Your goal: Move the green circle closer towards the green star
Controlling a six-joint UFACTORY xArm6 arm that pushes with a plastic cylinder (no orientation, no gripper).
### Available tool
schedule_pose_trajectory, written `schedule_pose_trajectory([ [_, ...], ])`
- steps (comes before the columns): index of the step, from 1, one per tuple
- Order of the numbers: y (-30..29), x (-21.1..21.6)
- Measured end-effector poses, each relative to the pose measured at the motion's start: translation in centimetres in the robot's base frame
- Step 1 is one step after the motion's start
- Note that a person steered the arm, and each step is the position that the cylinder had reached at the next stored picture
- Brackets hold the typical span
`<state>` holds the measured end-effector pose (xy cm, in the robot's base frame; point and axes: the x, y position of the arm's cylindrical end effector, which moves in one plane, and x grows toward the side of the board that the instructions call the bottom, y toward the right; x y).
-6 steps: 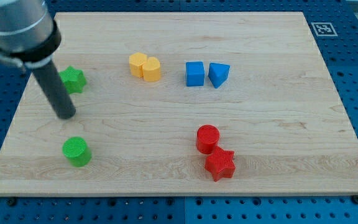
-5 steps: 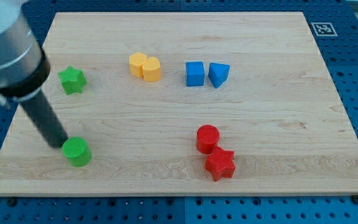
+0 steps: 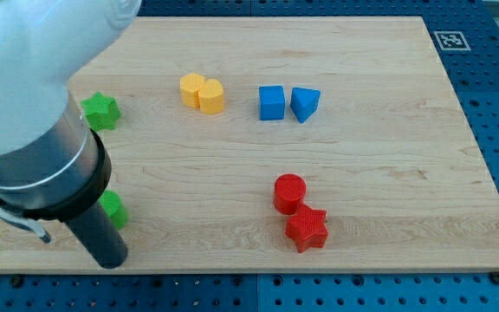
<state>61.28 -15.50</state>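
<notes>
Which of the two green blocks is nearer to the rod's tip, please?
The green circle, partly hidden behind the rod just above my tip; the green star sits farther towards the view's top.

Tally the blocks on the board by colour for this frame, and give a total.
Green: 2 – green star, green circle (partly hidden by the arm)
Yellow: 2 – left yellow block, right yellow block
Blue: 2 – blue cube, blue triangle
Red: 2 – red circle, red star
Total: 8
</notes>
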Motion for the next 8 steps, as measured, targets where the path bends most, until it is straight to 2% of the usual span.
schedule_pose_trajectory([
  [3,-1.1,-4.9],
  [5,-2.4,-6.2],
  [8,-2.8,-11.4],
])
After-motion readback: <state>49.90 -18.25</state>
